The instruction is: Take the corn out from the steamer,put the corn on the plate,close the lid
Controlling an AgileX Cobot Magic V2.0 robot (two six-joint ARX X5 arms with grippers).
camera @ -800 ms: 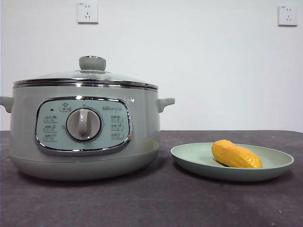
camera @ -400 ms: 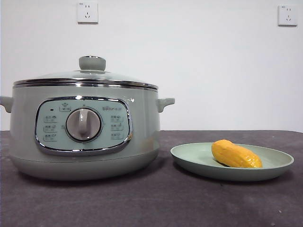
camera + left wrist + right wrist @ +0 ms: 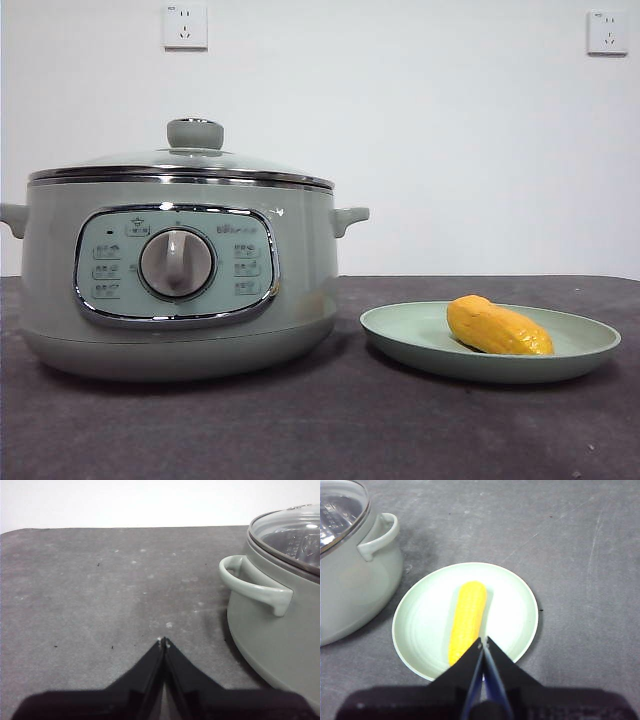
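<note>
The steamer [image 3: 175, 280] stands at the left of the front view with the glass lid [image 3: 185, 158] seated on its rim. The corn [image 3: 497, 327] lies on the pale green plate [image 3: 420, 345] to its right. In the right wrist view my right gripper [image 3: 483, 641] is shut and empty, held above the plate [image 3: 420, 630] by the corn [image 3: 466, 620]. In the left wrist view my left gripper [image 3: 163, 641] is shut and empty over bare table, apart from the steamer's side handle [image 3: 252, 584]. Neither gripper shows in the front view.
The dark grey table [image 3: 330, 420] carries the steamer and plate. Two wall sockets [image 3: 185, 25] sit on the white wall behind. The steamer [image 3: 350, 570] stands close beside the plate in the right wrist view.
</note>
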